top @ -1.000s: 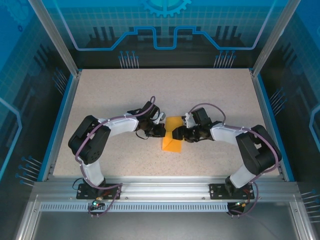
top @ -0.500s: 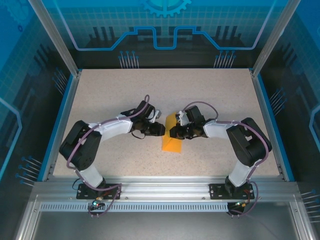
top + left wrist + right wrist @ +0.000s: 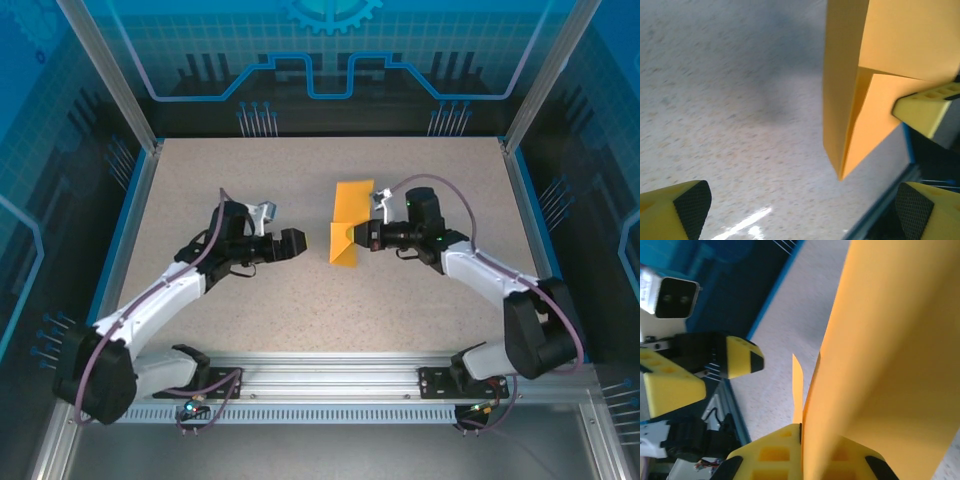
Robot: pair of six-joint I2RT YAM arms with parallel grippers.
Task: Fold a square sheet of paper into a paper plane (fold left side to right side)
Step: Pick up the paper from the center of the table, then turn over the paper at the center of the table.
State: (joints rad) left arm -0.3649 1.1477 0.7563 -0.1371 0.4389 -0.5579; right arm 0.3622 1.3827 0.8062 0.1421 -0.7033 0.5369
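The sheet of paper, bright orange and already folded into layers, is held by the right gripper, whose yellow fingers are closed on its lower right-hand part. The sheet is found around the middle of the worktop, a little right of centre and roughly midway between the near and far edges. It is tilted up rather than laid flat, and a pointed lower corner is seen in the left wrist view (whether any edge touches the surface cannot be told). The left gripper is positioned just left of the sheet, apart from it, with its jaws spread wide and nothing between the black-padded fingertips. A soft shadow is cast on the speckled surface beside the paper.
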